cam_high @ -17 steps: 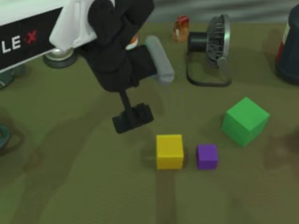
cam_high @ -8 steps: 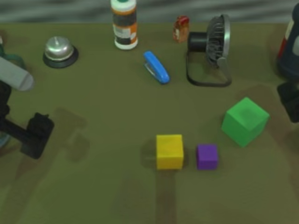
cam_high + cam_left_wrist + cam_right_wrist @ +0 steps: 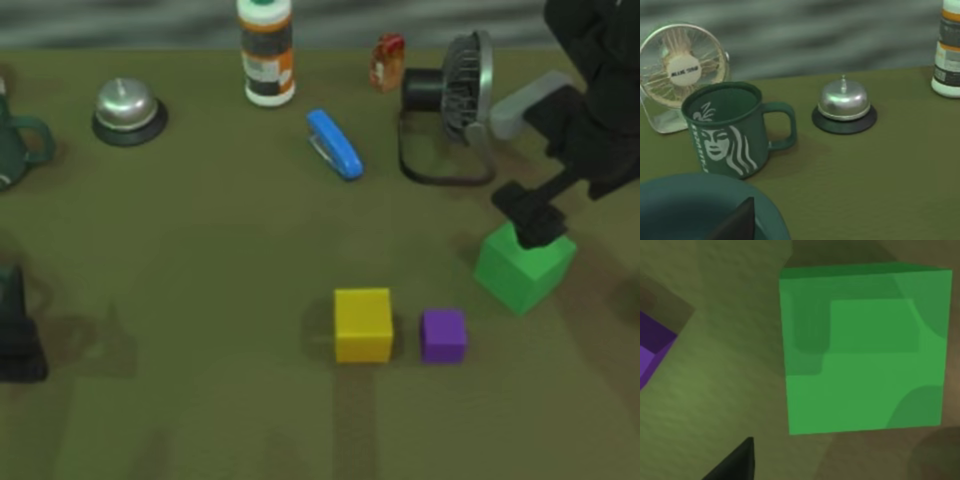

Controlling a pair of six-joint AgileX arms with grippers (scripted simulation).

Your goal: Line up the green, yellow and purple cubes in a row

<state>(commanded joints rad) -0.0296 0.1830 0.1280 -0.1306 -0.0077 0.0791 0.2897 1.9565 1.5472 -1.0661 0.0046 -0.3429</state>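
Two cubes, the yellow cube (image 3: 363,324) and purple cube (image 3: 443,335), are set side by side at mid-counter; the green cube (image 3: 525,268) sits apart toward the right, out of line. The right gripper (image 3: 532,218) is positioned over it; jaw spacing cannot be told. An off-centre descent could nudge it askew. Only the right wrist view shows its top face fully. The left gripper (image 3: 20,345) is parked at the left edge.
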